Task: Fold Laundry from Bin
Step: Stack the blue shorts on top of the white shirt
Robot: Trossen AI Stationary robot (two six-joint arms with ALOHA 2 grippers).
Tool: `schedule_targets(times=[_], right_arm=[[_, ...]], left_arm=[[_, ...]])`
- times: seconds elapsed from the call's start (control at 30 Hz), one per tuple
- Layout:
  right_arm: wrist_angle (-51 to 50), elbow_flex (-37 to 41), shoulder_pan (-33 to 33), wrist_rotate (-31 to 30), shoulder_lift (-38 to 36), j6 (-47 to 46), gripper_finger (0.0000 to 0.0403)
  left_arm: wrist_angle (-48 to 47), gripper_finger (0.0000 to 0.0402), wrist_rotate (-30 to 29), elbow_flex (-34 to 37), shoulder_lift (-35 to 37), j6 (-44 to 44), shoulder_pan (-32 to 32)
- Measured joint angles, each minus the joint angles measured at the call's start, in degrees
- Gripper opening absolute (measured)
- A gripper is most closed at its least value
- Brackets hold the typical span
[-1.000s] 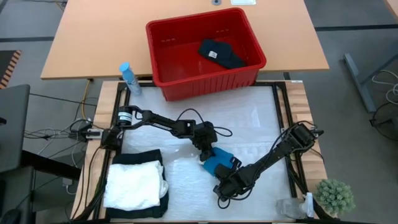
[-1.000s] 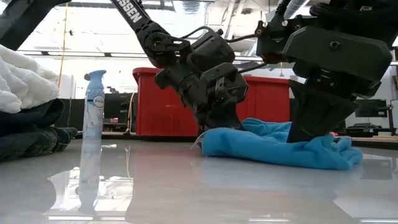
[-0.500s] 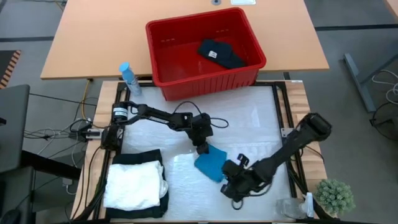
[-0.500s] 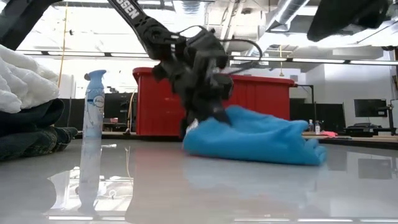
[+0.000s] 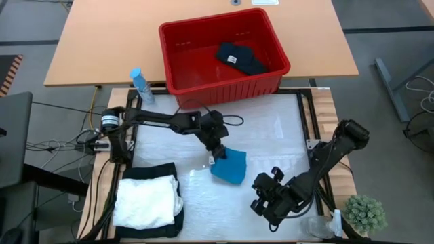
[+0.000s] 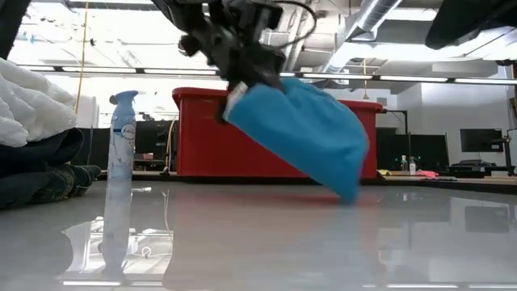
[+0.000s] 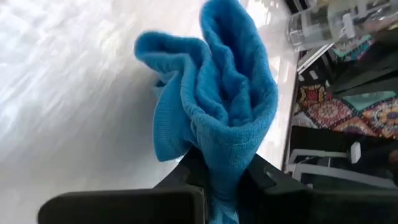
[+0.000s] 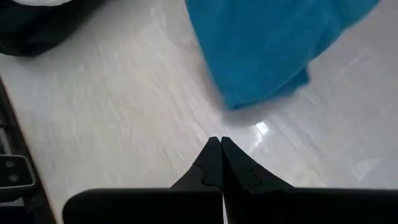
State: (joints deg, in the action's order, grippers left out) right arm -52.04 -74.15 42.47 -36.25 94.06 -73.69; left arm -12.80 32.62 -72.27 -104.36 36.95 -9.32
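A small bright blue cloth hangs from my left gripper, which is shut on it above the table's middle. In the low view the cloth slants down from the gripper to a low tip near the table. My right gripper is shut and holds nothing; it hovers nearer the front right, and the cloth lies beyond its fingers. The red bin stands at the far edge with a black garment lying in it. My left gripper pinches a bunched end of the blue cloth between its two fingers, with several folded layers gathered there. The fingers slant downward. The cloth hangs slack below and beyond them; whether its lowest tip still touches the table, I cannot tell.
A folded stack, a white crinkled cloth on top of black garments, lies at the near left. A blue spray bottle stands left of the bin. A small plant and a clear bottle sit at the near right corner.
My left gripper has risen and drawn toward the far edge, rolling a little, and has pulled the blue cloth up from lying flat until it hangs. My right gripper, which stood on the cloth's near end, has lifted off it and moved toward the right, staying shut.
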Motion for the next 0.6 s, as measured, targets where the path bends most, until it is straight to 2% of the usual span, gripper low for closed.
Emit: schedule_targets(times=[0.17, 0.37, 0.47, 0.6], right_arm=[[0.2, 0.0, 0.8, -0.2, 0.0, 0.1, 0.0018], [0.0, 0.0, 1.6, -0.2, 0.0, 0.6, 0.0018], [0.1, 0.0, 1.9, -0.3, 0.0, 1.8, 0.0018], [0.1, 0.0, 2.1, -0.3, 0.0, 2.7, 0.0018]], left_arm=[[-6.3, 0.002, -0.5, -0.1, 5.6, 2.1, 0.3], [-18.1, 0.002, -0.8, -0.1, 14.7, 2.8, 1.5], [-24.8, 0.002, -3.6, -0.1, 20.5, 4.8, 2.6], [-30.9, 0.002, -10.6, -0.1, 29.2, 10.8, 5.5]])
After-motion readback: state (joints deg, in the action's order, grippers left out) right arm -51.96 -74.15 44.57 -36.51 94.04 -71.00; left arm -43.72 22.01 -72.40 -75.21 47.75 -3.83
